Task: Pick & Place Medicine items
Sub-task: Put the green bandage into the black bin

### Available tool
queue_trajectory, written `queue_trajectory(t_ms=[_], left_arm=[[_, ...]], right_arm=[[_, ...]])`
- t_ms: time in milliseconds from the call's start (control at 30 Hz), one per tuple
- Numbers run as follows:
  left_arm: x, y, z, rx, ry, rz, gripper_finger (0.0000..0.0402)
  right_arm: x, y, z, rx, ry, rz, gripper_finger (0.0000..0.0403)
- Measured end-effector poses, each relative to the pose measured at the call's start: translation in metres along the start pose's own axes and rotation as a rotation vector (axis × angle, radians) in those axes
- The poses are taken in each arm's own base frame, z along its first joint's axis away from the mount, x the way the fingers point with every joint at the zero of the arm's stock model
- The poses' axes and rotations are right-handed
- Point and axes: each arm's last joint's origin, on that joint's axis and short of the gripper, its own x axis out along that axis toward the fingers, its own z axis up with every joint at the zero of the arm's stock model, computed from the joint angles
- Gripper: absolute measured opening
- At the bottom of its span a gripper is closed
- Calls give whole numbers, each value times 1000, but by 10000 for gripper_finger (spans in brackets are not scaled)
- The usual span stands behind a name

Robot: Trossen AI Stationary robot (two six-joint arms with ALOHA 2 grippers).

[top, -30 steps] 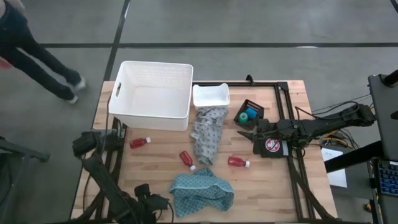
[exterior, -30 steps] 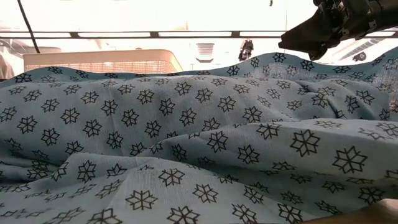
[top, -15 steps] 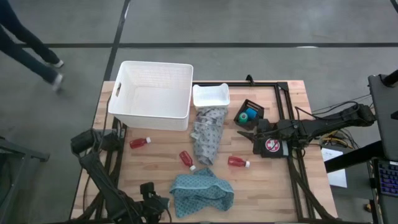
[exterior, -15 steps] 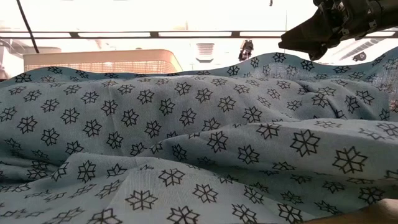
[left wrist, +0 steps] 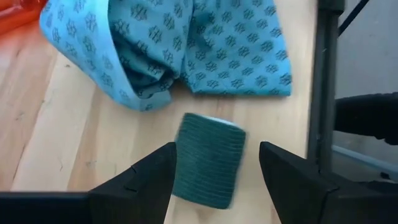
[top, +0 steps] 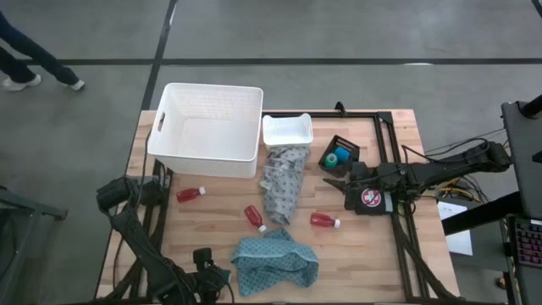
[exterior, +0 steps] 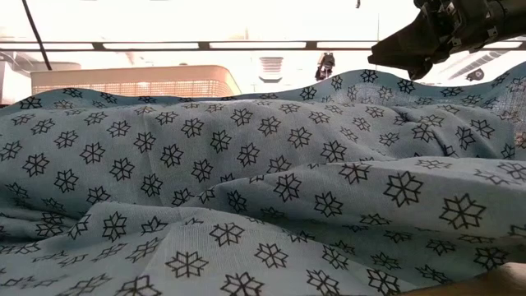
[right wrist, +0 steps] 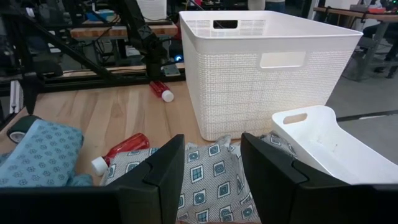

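Three red bottles with white caps lie on their sides on the table (top: 190,194), (top: 255,217), (top: 324,221). A blue and a green roll sit in a small black tray. My left gripper (left wrist: 217,149) is open at the near edge, low over the table beside the teal cloth (left wrist: 186,50). Its fingers stand on either side of a dark green ribbed roll (left wrist: 208,158) lying on the wood, and I see no touch. My right gripper (top: 330,182) is open and hovers to the right of the grey patterned cloth (right wrist: 211,180). It holds nothing.
A big white basket (top: 207,127) and a small white tray (top: 287,130) stand at the far side. The black first-aid pouch (top: 370,199) lies under my right arm. The teal cloth (exterior: 246,181) fills the low view. A person's legs (top: 25,59) show beyond the far left corner.
My left gripper has edged slightly toward the teal cloth at the near edge. The person beyond the far left corner has walked further left. My right arm and the things on the table have kept still.
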Motion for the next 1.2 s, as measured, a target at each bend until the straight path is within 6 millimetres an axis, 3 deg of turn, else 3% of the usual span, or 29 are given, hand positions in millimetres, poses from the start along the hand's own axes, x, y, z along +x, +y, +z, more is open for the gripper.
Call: queue_trajectory(t_ms=[467, 867, 1200], left_arm=[[21, 8, -16, -26, 11, -36, 240], [26, 10, -20, -36, 0, -54, 236], [26, 10, -20, -35, -2, -58, 193]], right_arm=[[0, 0, 0, 0, 0, 0, 155], [0, 0, 0, 0, 0, 0, 155], [0, 0, 0, 0, 1, 0, 155]])
